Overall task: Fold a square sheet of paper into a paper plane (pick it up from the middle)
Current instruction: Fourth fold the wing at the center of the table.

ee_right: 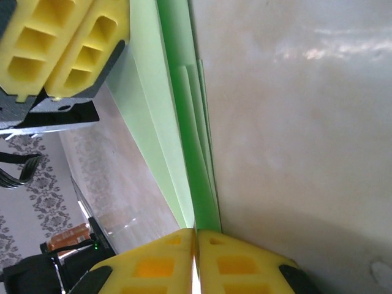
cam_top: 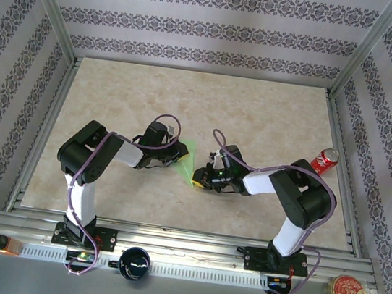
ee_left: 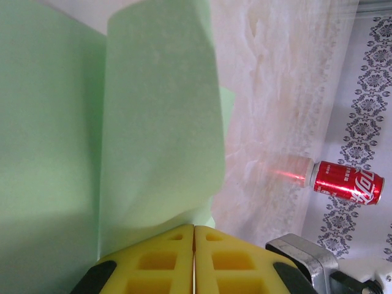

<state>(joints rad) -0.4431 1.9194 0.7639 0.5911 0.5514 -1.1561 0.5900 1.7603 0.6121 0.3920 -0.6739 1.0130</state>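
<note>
Paper (cam_top: 189,162), light green, is near the middle of the worktop (cam_top: 259,112) and is gripped from both sides. From above it reads as a narrow pointed sliver. The arm heads cover much of its outline, so its full shape cannot be judged. Whether its lower edge touches the worktop cannot be told.

The left arm (cam_top: 91,158) reaches in from the left and the right arm (cam_top: 299,194) from the right. Their heads nearly meet at the paper.

In the left wrist view the paper (ee_left: 153,122) is cut off at the top and left. One layer curls up in front of a flatter layer behind. The marbled worktop (ee_left: 269,92) beyond is blurred.

In the right wrist view the paper (ee_right: 174,122) shows edge-on as stacked folded layers. Their count is unclear.

A red can (cam_top: 325,159) stands upright near the worktop's right edge, well apart from the paper.

A round red-and-gold tin (cam_top: 348,293) and a dark mug (cam_top: 135,263) sit on the near ledge by the arm bases. A small orange item (cam_top: 3,244) at the ledge's left end is too small to identify.

The left fingers (ee_left: 193,244), yellow, are pressed together with the paper rising from their seam. The right fingers (ee_right: 195,245) are likewise clamped on the paper's folded edge.
</note>
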